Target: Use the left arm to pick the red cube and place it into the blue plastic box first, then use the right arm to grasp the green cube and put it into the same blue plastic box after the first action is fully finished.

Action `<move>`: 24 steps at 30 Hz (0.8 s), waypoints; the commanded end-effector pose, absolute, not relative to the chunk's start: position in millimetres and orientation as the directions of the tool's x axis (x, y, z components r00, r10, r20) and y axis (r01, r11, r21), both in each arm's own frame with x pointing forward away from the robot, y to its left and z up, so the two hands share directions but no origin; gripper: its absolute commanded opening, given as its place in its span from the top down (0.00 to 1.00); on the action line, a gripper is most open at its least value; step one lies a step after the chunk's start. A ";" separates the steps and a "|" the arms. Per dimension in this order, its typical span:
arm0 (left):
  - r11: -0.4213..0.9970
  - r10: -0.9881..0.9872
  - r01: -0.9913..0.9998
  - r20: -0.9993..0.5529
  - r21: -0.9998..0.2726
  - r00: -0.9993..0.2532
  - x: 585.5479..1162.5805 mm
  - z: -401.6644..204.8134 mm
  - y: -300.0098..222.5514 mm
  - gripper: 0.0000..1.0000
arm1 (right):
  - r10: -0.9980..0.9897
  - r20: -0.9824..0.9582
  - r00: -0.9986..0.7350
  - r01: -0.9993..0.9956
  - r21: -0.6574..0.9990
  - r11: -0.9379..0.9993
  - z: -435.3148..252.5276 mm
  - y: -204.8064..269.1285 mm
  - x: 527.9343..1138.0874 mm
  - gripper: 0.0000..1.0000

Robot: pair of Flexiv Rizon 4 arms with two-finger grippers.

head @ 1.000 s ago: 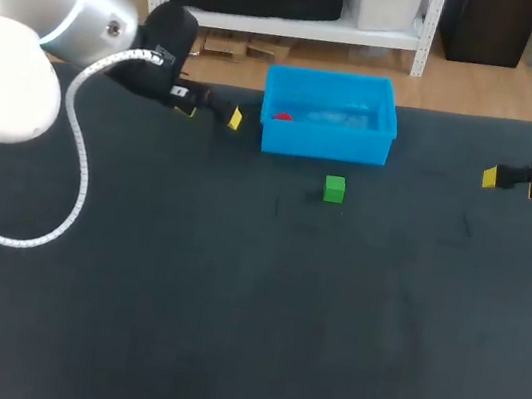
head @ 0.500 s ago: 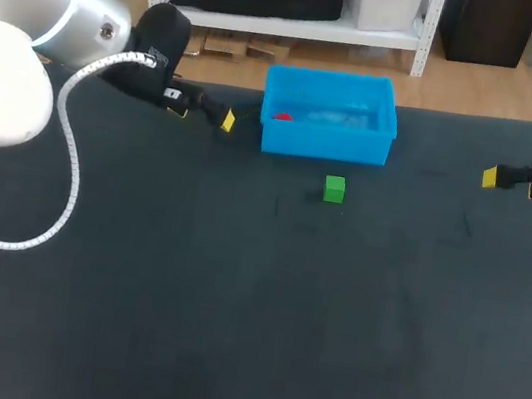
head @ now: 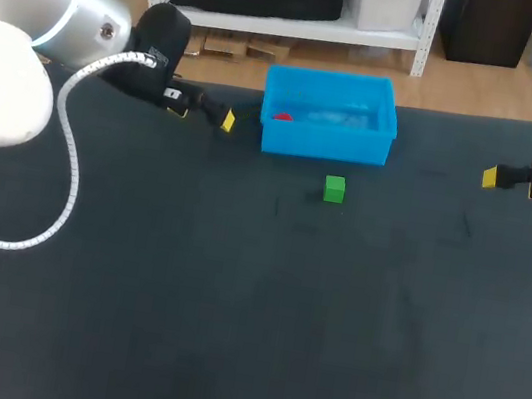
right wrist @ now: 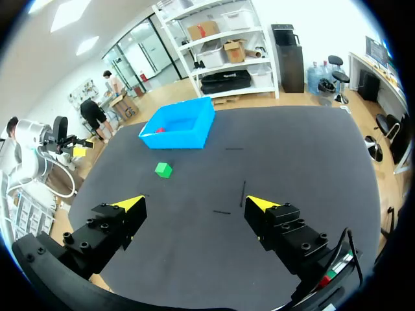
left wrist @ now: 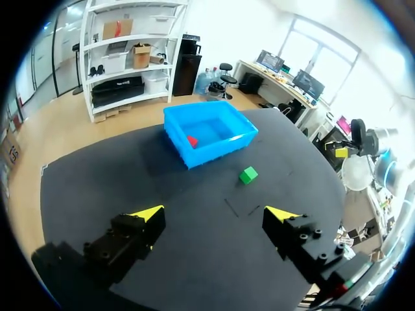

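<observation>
The red cube (head: 281,116) lies inside the blue plastic box (head: 325,139) near its left wall; it also shows in the left wrist view (left wrist: 192,140) and the right wrist view (right wrist: 160,130). On the dark mat just in front of the box sits the green cube (head: 335,188) (left wrist: 248,175) (right wrist: 163,170). My left gripper (head: 214,112) (left wrist: 214,214) hangs open and empty, left of the box (left wrist: 209,133). Far off at the table's right edge my right gripper (head: 507,178) (right wrist: 194,204) is open too, holding nothing, well away from the box (right wrist: 178,124).
The dark table mat (head: 250,298) spreads wide in front of the cube and the box. A white cable (head: 74,164) loops from my left arm over the mat's left part.
My left gripper has drawn back a little to the left, away from the box. The right arm and both cubes have stayed in place.
</observation>
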State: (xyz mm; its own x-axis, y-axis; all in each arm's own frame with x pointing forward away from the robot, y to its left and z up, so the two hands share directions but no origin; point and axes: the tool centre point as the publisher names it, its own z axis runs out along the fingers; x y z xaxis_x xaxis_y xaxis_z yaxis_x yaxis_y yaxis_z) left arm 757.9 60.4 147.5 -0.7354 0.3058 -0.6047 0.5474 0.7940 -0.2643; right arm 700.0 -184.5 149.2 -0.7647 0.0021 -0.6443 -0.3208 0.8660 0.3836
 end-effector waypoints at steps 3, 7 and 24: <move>0.794 0.304 0.547 -0.607 -0.264 -0.734 757.2 147.3 60.6 0.00 | 0.001 -0.644 -0.765 -0.322 0.384 0.866 149.4 -184.9 700.2 0.00; 0.794 0.304 0.547 -0.607 -0.264 -0.734 757.2 147.3 60.6 0.00 | 0.000 -0.645 -0.765 -0.325 0.386 0.864 150.0 -186.4 700.6 0.00; 0.794 0.304 0.547 -0.607 -0.264 -0.734 757.2 147.3 60.6 0.00 | -0.072 -0.650 -0.756 -0.370 0.334 0.867 160.7 -181.0 708.0 0.00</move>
